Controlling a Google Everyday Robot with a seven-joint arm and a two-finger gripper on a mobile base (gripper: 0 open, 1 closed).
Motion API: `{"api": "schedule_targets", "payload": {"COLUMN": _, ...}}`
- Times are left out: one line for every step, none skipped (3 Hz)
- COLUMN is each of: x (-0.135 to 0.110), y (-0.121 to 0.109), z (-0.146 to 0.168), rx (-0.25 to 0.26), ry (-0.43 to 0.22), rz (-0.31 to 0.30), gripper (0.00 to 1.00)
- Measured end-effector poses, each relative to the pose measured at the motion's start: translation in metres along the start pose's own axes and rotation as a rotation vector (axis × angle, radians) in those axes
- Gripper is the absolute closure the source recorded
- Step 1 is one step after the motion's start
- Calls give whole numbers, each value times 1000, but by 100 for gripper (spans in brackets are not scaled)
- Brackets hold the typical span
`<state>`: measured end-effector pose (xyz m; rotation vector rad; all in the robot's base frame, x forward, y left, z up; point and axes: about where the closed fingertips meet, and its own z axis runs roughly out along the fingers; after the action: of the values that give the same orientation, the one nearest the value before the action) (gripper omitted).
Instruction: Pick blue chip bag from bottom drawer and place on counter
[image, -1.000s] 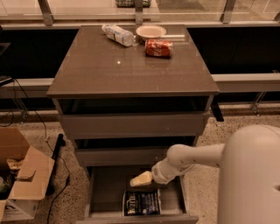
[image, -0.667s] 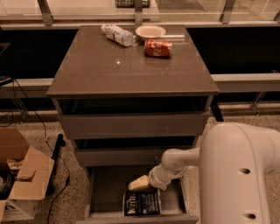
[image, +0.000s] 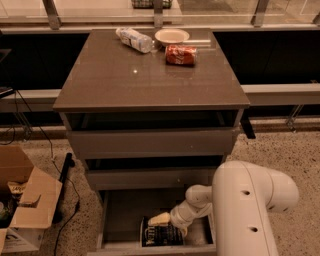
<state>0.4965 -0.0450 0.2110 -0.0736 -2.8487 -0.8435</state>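
The counter (image: 150, 80) is a glossy grey-brown square slab with a thin overhanging edge. At its far edge lie a clear bottle (image: 134, 39) on its side, a pale shallow bowl (image: 172, 36) and a red can (image: 181, 55), also on its side; the rest of the top is bare. Two upper drawers (image: 150, 144) stand slightly ajar. The bottom drawer (image: 120, 216) is pulled out, a flat-walled box. The crinkly dark bag (image: 162, 236) with white lettering lies flat near the front wall. The gripper (image: 161, 220), cream-tipped, sits low in the drawer at the bag's upper edge; it is open and grips nothing. The smooth white arm (image: 250, 210) covers the drawer's right side. A cardboard box (image: 27, 207) and a cable (image: 60, 172) lie on the speckled floor, left.
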Motion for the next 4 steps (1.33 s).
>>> {"api": "schedule_targets", "payload": {"x": -4, "y": -23, "z": 27, "rx": -27, "ry": 35, "rz": 69, "gripper": 0}}
{"api": "schedule_targets", "payload": {"x": -11, "y": -46, "z": 52, "rx": -35, "ry": 67, "rz": 103, "gripper": 0}}
{"api": "schedule_targets", "payload": {"x": -10, "y": -54, "z": 60, "rx": -3, "ry": 100, "rz": 104, "gripper": 2}}
{"api": "schedule_targets", "payload": {"x": -10, "y": -53, "z": 59, "rx": -3, "ry": 100, "rz": 104, "gripper": 26}}
